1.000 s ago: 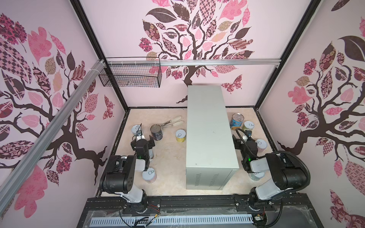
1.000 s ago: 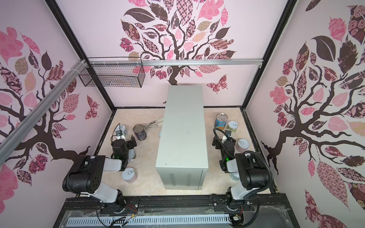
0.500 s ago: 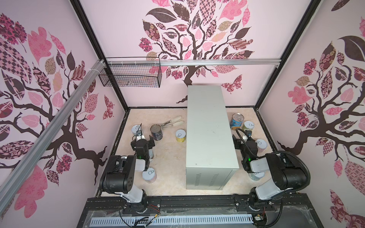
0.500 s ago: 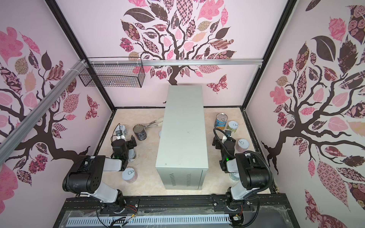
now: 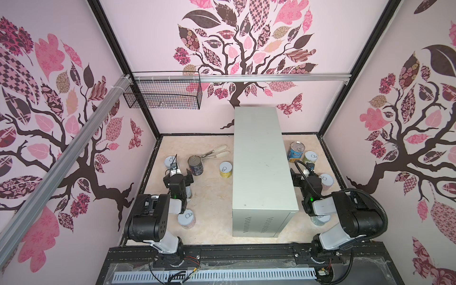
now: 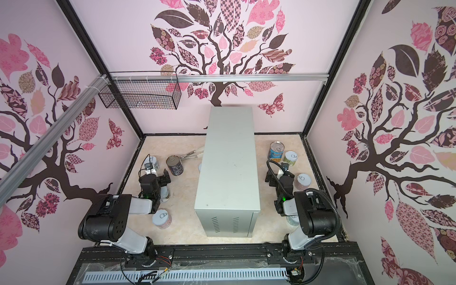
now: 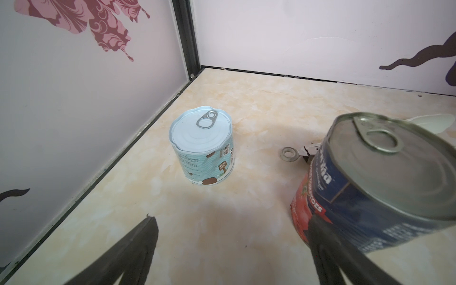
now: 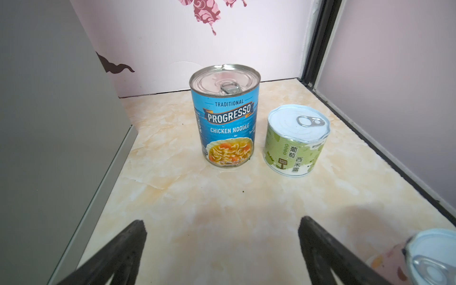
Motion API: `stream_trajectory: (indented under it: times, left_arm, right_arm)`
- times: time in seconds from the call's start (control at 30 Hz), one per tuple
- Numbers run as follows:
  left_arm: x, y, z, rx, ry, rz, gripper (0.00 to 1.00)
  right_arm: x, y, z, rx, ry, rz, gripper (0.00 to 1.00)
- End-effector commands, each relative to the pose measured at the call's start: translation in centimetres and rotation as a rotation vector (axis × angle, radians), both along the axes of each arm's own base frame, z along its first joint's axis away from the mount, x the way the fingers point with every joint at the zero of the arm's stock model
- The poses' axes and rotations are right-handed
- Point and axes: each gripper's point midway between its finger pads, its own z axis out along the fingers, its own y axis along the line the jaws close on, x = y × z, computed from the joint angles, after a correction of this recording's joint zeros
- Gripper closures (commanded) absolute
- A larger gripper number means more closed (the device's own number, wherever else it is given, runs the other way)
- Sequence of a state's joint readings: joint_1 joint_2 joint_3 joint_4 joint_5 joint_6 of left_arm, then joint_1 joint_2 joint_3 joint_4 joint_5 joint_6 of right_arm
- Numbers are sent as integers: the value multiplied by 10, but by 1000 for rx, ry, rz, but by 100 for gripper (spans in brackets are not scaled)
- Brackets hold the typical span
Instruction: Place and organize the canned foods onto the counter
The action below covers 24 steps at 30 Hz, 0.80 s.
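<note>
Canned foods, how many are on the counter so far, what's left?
None done: the counter top is bare. Nothing in hand: left gripper and right gripper are open, empty. Remaining: every visible can, including the blue soup can and navy can, stands on the floor.

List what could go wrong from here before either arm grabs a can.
1. The left gripper is open right beside the navy can; a sideways move might tip it onto the tongs.
2. The blue soup can and green can stand close together; gripping one may nudge the other.
</note>
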<state>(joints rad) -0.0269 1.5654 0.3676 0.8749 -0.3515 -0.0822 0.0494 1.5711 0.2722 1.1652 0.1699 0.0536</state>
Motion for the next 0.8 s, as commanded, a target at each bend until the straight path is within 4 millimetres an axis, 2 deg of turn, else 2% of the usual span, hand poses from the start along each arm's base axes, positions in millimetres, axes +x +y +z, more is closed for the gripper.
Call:
stream_trajectory:
  times: [0.0, 0.13, 0.27, 0.37, 0.5, 0.63, 0.77]
  left_arm:
    - [0, -7, 18, 30, -44, -14, 2]
    - [3, -10, 46, 68, 18, 9, 2]
    - [-5, -3, 95, 2, -93, 54, 2]
    - [-17, 3, 125, -73, -54, 110, 2]
    - [-30, -12, 159, -175, 7, 61, 2]
    - [-53, -32, 171, -237, 113, 59, 2]
    - [-66, -61, 171, -301, 142, -31, 2]
  right_arm:
    - [-16, -27, 28, 33, -105, -160, 0]
    - [-17, -45, 46, 108, 18, -298, 0]
    - [-20, -46, 77, 187, 36, -326, 0]
    - [-30, -46, 95, 216, 79, -344, 0]
    - [-46, -36, 110, 249, 100, -289, 0]
    - [-56, -31, 114, 256, 132, -257, 0]
    - [-46, -18, 118, 278, 177, -191, 0]
